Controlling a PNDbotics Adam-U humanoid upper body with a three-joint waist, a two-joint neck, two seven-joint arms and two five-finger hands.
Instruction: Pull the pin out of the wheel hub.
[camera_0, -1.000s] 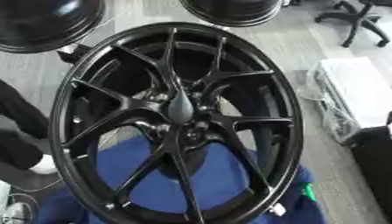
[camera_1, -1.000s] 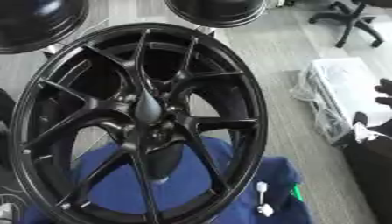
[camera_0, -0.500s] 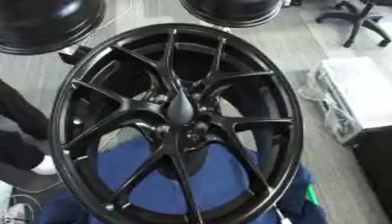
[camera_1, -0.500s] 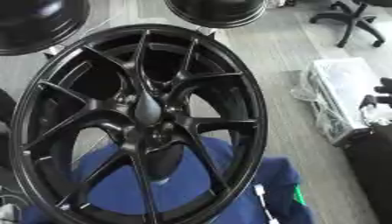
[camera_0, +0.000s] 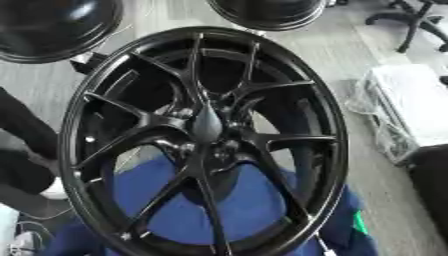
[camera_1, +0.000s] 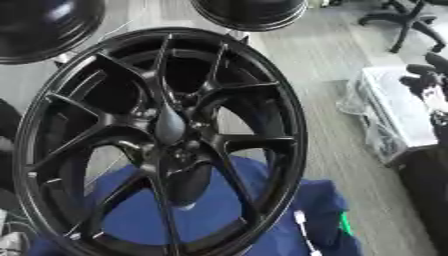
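Right hand risen at right edge, fingers unclear, black wheel unmoved on blue cloth

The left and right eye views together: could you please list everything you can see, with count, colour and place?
Wheel: one, black, multi-spoke, fills the middle of the view, lying over the blue cloth.
Hub: one, black, at the wheel's centre; I cannot make out a pin in it.
Blue cloth: one, under the wheel's near half.
Other wheels: two, black, at the far edge, one far left, one far middle.
Office chair: one, black, far right on the grey floor.
White box: one, right side, with clear plastic wrap beside it.
Small green thing: one, near right edge of the cloth.
Right hand: black, at the right edge of the right eye view, over the white box; left hand not in view.
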